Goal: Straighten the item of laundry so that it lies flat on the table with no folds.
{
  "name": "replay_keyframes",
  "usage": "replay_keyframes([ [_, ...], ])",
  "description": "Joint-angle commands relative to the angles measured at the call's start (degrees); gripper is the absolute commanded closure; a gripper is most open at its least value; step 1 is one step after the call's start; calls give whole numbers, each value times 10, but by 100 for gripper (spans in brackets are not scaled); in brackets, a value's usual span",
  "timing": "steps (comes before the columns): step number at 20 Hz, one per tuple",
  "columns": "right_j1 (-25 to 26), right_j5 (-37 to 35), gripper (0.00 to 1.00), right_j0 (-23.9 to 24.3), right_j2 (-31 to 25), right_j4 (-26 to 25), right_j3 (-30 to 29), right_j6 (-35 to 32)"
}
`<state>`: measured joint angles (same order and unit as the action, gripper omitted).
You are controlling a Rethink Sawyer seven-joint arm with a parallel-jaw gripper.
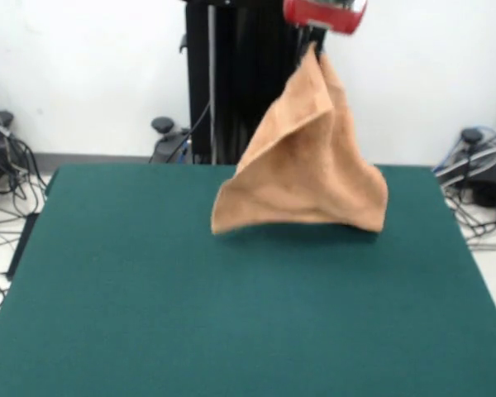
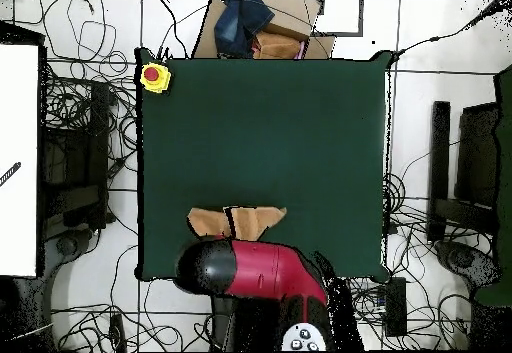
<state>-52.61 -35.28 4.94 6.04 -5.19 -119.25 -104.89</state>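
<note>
The light orange-tan towel (image 1: 302,165) hangs in a bunched cone from its top corner, which is pinched in my gripper (image 1: 315,43) high over the far middle of the dark green table (image 1: 149,289). The gripper is shut on that corner. The towel's lower edge spreads wide; its left end hangs just above the table, and its right end is at or near the surface. In the overhead view the red and black arm (image 2: 255,269) covers the gripper, and only parts of the towel (image 2: 210,220) show beside it, near the table's (image 2: 260,129) bottom edge.
A yellow box with a red button (image 2: 154,76) sits on the table's top left corner in the overhead view. A cardboard box with blue cloth (image 2: 265,24) stands beyond the top edge. Cables lie on the floor around the table. The robot's black pedestal (image 1: 231,83) stands behind the towel.
</note>
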Motion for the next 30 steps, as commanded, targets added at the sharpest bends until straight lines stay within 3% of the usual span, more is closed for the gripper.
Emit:
replay_keyframes([
  [1,-39,-122,100,14,42,-44,75,-50],
  [9,-63,-94,100,49,0,16,51,-59],
  [23,-43,-57,100,71,-32,31,46,-48],
  [30,-20,3,100,132,-51,17,17,8],
])
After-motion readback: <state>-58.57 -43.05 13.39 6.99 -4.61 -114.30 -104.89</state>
